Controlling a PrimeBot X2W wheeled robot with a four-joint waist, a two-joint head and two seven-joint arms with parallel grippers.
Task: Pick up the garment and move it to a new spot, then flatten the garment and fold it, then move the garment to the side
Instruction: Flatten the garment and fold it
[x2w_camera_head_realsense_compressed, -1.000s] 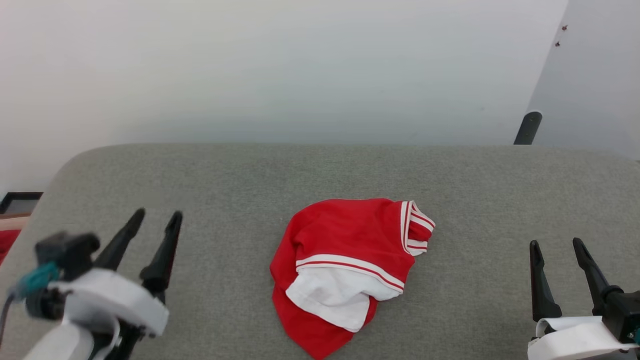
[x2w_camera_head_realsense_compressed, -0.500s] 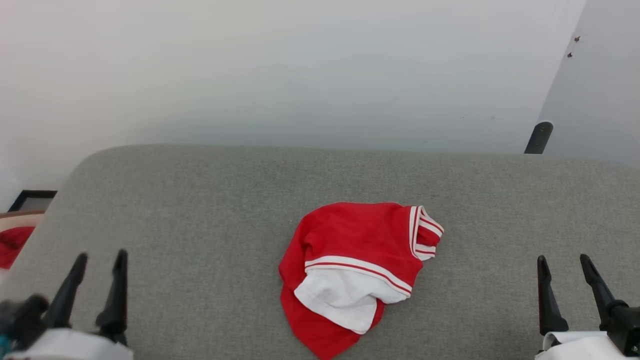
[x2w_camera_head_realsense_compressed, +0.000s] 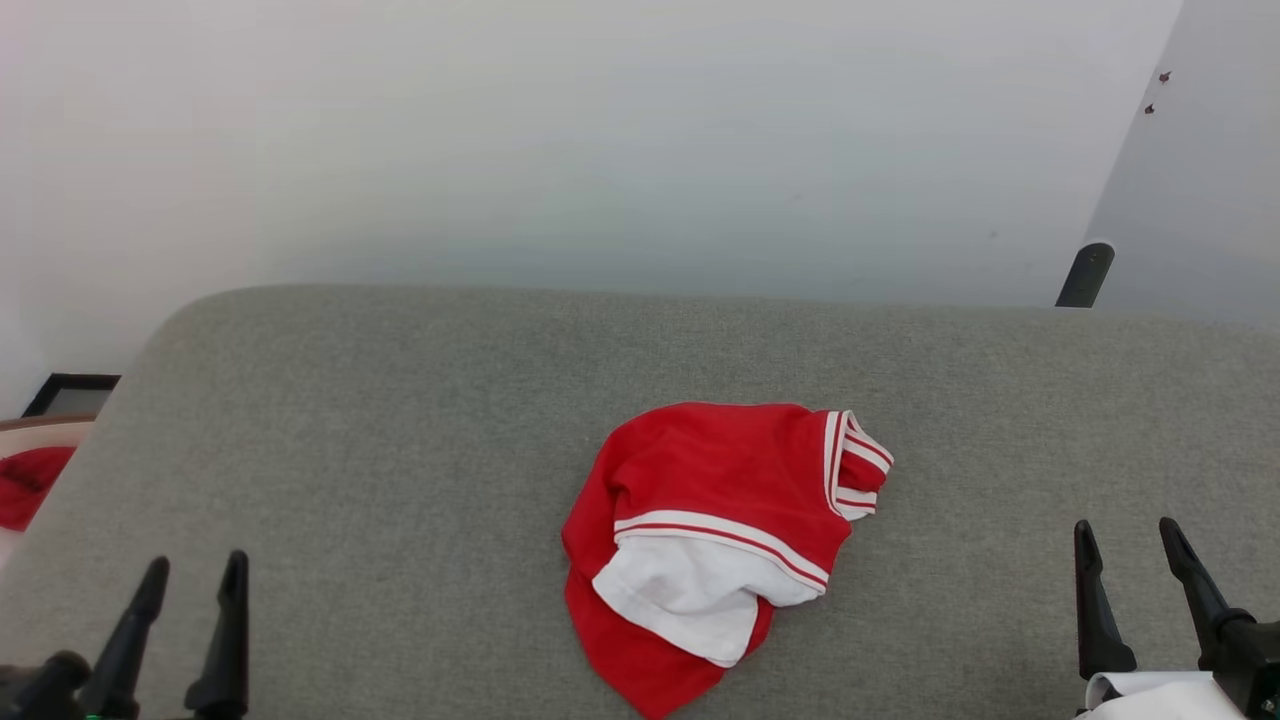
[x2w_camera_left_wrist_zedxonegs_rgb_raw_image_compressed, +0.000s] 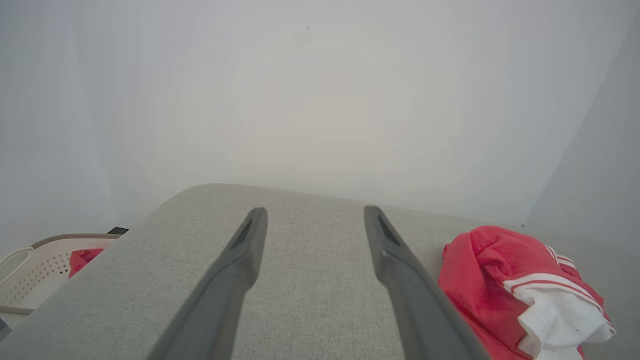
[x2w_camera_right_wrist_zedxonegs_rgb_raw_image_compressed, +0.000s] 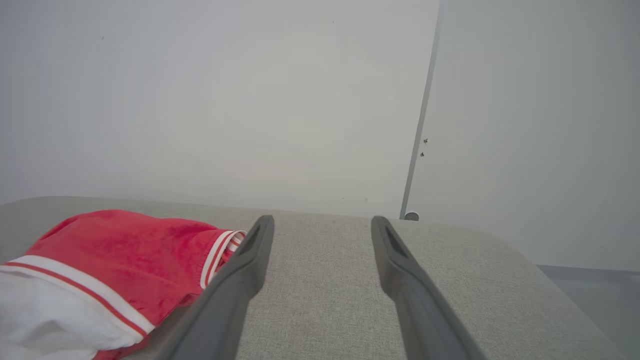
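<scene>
Your garment (x2w_camera_head_realsense_compressed: 715, 530) lies crumpled near the middle of the grey table (x2w_camera_head_realsense_compressed: 400, 420), with a white sleeve toward the near edge. Your left pincer (x2w_camera_head_realsense_compressed: 199, 561) sits near-left and your right pincer (x2w_camera_head_realsense_compressed: 1126, 525) near-right. Both have fingers apart, holding nothing, well apart from the cloth.

Garment (x2w_camera_head_realsense_compressed: 700, 480): soft matt cloth, fine jersey look, creased; red body, white sleeve, striped trim.
Work surface (x2w_camera_head_realsense_compressed: 400, 420): grey upholstery-type fabric, coarse visible weave, matt.
Left gripper (x2w_camera_head_realsense_compressed: 199, 560) and right gripper (x2w_camera_head_realsense_compressed: 1124, 524): the fingers are dark grey, smooth and matt. Probably moulded plastic, can't confirm from these views.
Wall (x2w_camera_head_realsense_compressed: 600, 150): smooth, pale, flat finish.
Basket (x2w_camera_left_wrist_zedxonegs_rgb_raw_image_compressed: 35, 272): cream perforated plastic, slight sheen, with red cloth (x2w_camera_left_wrist_zedxonegs_rgb_raw_image_compressed: 82, 259) inside.
</scene>
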